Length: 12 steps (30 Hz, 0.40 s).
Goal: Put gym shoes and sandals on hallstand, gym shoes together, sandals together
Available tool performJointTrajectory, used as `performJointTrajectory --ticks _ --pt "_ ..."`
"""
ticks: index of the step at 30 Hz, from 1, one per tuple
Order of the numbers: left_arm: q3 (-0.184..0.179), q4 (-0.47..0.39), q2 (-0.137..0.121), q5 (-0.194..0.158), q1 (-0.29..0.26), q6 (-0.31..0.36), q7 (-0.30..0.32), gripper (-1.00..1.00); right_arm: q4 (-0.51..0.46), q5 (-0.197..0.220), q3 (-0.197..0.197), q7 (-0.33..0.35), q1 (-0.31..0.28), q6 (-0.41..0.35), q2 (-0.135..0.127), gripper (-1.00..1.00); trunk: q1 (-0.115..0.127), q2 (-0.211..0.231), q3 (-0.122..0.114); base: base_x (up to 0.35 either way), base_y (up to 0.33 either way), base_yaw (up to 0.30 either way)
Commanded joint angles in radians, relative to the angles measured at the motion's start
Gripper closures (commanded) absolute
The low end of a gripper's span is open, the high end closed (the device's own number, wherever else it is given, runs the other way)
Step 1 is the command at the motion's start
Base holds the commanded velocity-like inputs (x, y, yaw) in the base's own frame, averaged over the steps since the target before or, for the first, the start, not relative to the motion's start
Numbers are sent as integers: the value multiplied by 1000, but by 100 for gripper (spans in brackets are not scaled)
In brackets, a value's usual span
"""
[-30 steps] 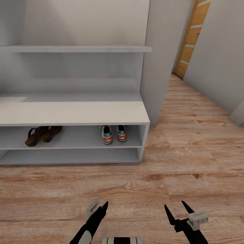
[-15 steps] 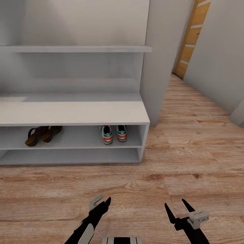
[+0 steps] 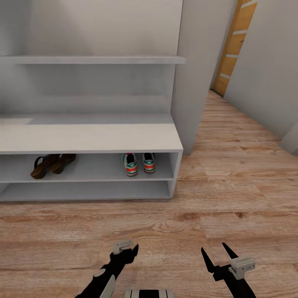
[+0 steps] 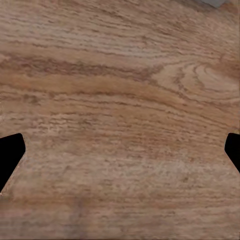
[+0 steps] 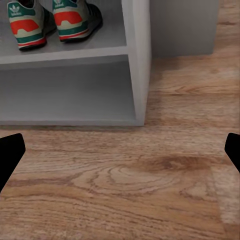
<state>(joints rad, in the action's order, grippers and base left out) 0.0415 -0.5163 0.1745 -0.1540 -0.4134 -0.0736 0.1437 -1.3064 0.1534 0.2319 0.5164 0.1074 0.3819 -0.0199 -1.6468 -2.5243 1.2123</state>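
Observation:
The two gym shoes [image 3: 138, 163] stand side by side, heels outward, on the upper tier of the hallstand [image 3: 91, 138], toward its right end. They also appear in the right wrist view as gym shoes [image 5: 50, 22] above the hallstand's lower tier [image 5: 135, 55]. The two sandals [image 3: 51, 164] lie together on the same tier at the left. My left gripper [image 3: 131, 251] hovers low over the corridor floor [image 3: 231, 186]; the left wrist view shows this gripper [image 4: 120, 150] open over bare planks. My right gripper [image 3: 215, 253] is open too, holding nothing.
A grey wall pillar [image 3: 192, 74] rises right of the hallstand. Past it the corridor runs back to an orange door [image 3: 234, 45]. A grey wall [image 3: 269, 74] bounds the right side. Open floor lies between me and the rack.
My left gripper has turned at the wrist and shifted slightly to the right. The right arm, the shoes and the sandals have stayed put.

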Motion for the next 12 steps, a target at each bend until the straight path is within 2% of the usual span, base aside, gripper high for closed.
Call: performJointTrajectory --ticks 1,2,3,4,5,7,8,9,10,11,12 --pt "0 0 0 43 0 0 0 -100 0 0 0 0 0 0 0 -100 0 0 0 0 0 0" --pt "-1 0 0 85 0 0 0 -100 0 0 0 0 0 0 0 -100 0 0 0 0 0 0" --pt "-1 0 0 85 0 0 0 -100 0 0 0 0 0 0 0 -100 0 0 0 0 0 0" --pt "-1 0 0 127 0 0 0 -100 0 0 0 0 0 0 0 -100 0 0 0 0 0 0" --pt "-1 0 0 127 0 0 0 -100 0 0 0 0 0 0 0 -100 0 0 0 0 0 0" --pt "-1 0 0 211 -1 0 0 -100 0 0 0 -1 0 0 0 -100 0 0 0 0 0 0" --pt "-1 0 0 211 -1 0 0 -100 0 0 0 -1 0 0 0 -100 0 0 0 0 0 0" --pt "-1 0 0 252 -1 0 0 -100 0 0 0 -1 0 0 0 -100 0 0 0 0 0 0" --pt "-1 0 0 252 -1 0 0 -100 0 0 0 -1 0 0 0 -100 0 0 0 0 0 0" --pt "-1 -1 0 291 -1 0 1 -100 0 0 0 -1 0 0 0 -100 0 0 0 0 0 0" --pt "-1 -1 0 291 -1 0 1 -100 0 0 0 -1 0 0 0 -100 0 0 0 0 0 0"
